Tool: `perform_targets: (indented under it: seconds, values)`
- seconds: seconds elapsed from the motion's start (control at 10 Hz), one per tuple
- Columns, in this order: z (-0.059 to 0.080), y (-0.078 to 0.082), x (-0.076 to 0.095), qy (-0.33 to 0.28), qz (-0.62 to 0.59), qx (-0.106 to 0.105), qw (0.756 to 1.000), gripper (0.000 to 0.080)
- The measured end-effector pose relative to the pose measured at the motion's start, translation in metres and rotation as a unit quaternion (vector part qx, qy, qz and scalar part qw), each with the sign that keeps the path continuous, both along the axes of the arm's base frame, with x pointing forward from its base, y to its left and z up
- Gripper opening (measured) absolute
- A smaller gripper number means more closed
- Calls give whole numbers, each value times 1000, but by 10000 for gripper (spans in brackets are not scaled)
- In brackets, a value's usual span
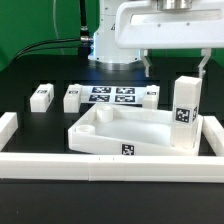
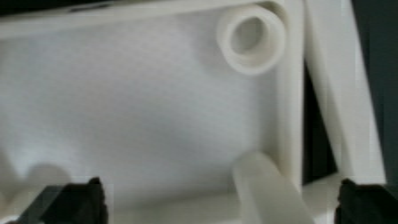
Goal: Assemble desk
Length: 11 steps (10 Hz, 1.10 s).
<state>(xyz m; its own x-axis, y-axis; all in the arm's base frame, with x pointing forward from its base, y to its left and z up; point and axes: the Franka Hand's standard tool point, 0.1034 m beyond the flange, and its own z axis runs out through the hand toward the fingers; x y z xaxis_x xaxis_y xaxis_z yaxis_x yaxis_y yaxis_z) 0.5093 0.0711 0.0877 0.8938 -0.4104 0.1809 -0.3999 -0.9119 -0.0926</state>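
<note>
Open end effector [image 1: 176, 68] over large white rectangular tray-like plastic desk slab [image 1: 105, 128].
Jaws wide apart, gripping nothing; tall white tagged block leg [image 1: 185, 110] upright at slab's corner, exterior view's right.

Arm [image 1: 110, 38] reaching fwd, hand pointing straight dwn, fingers [image 1: 150, 66] spread wide, nothing btwn.

The Panda arm [image 1: 108, 40] is white, smooth-shelled and rounded, with bluish shading on its lower link and a dark band near its foot. The hand housing [image 1: 165, 35] is a broad white box with rounded corners, topped by a grey metal flange [image 1: 180, 5]. Under it the gripper [image 1: 176, 68] has two slim light fingers [image 1: 150, 66]. In the wrist view the fingertips [image 2: 71, 202] show as black, blocky shapes with blurred edges. A black cable [image 1: 45, 48] curves in behind the arm's base
</note>
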Motion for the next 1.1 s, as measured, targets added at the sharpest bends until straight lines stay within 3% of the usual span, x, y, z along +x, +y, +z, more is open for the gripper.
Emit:
perform_targets:
  seconds: [0.3,0.5,0.8,1.1]
  values:
    - [-19,-15,-30,-9,18,-15,1000,649]
    - [-19,-18,-27,-2,22,-15,1000,649]
    - [-22,-27,-32,90,42,-1,995,649]
    - [-30,-38,-47,182,46,22,982,649]
